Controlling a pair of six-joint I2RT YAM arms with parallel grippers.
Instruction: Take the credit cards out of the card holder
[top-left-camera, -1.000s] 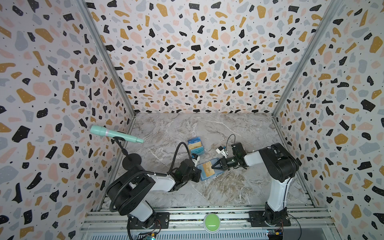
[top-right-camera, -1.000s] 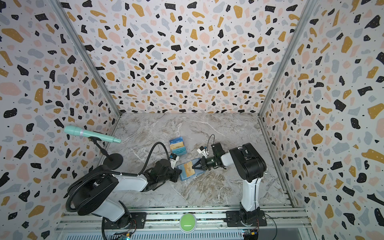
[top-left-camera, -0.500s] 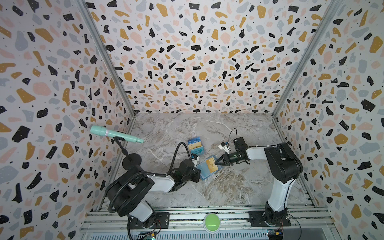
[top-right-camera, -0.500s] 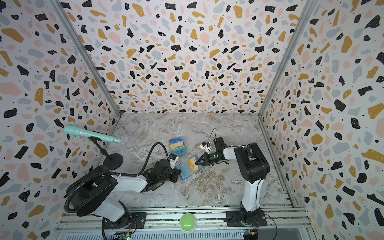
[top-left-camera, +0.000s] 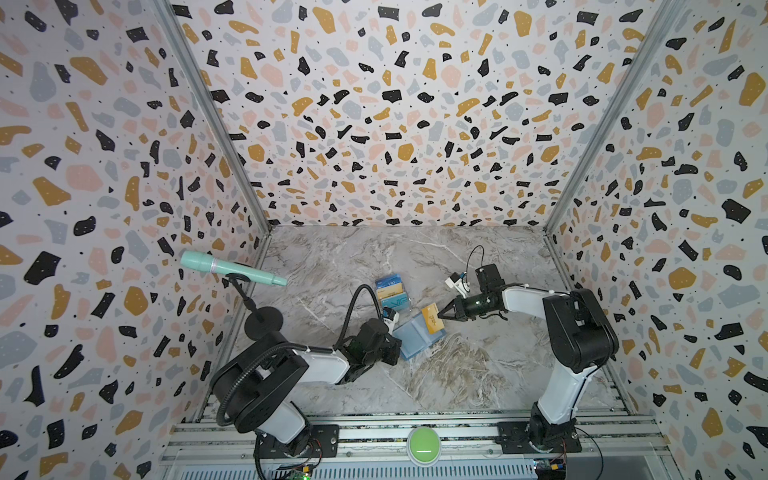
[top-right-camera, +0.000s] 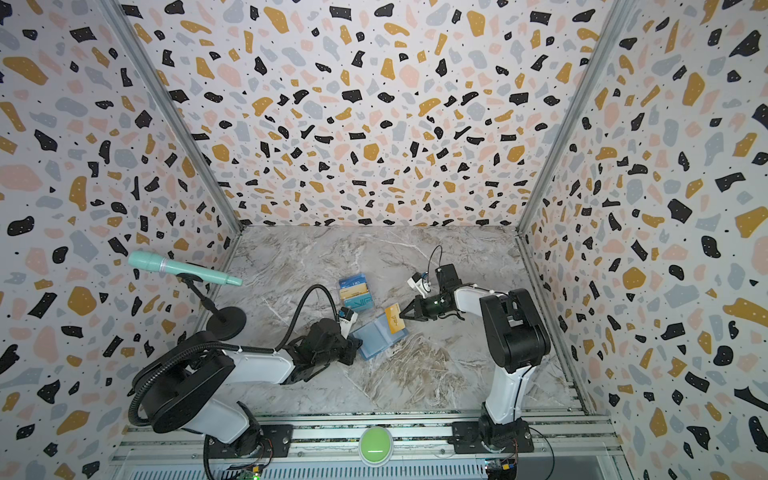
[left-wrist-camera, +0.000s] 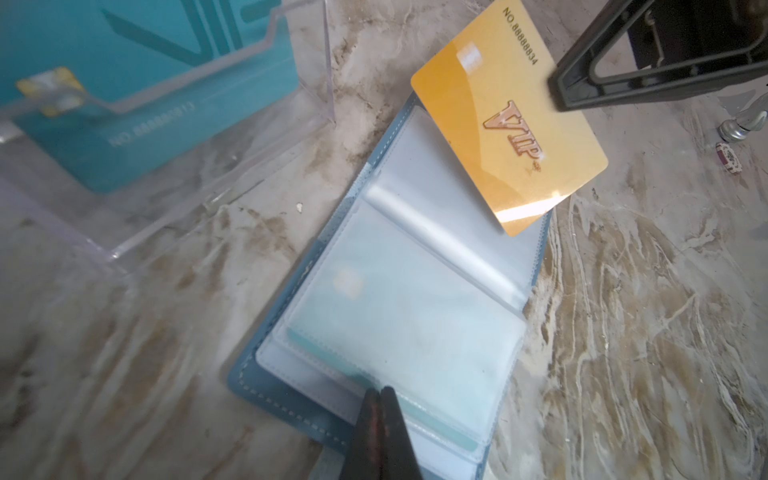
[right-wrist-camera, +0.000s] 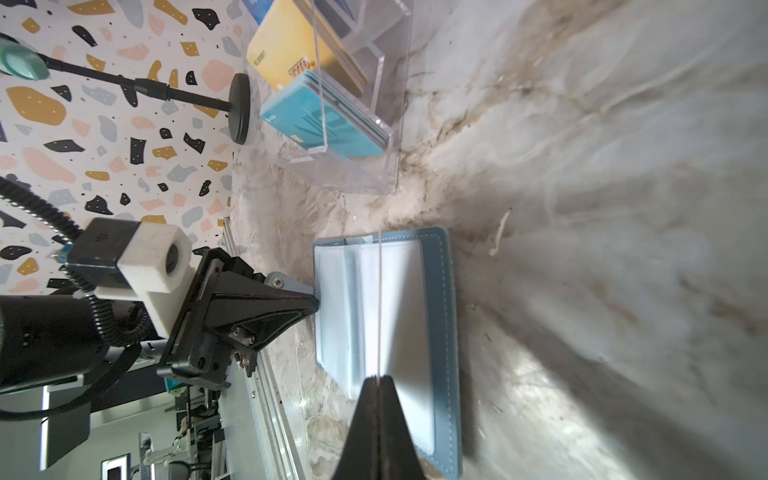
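Left wrist view: the right gripper pinches a gold card just clear of the open card holder, which the left gripper pins shut-jawed. Next, likely carry it to the clear stand.

Mint-green microphone tilted on a black round-based stand at the counter's left edge. Clear acrylic tiered stand mid-counter. Green round button on the front rail. Terrazzo-patterned walls.
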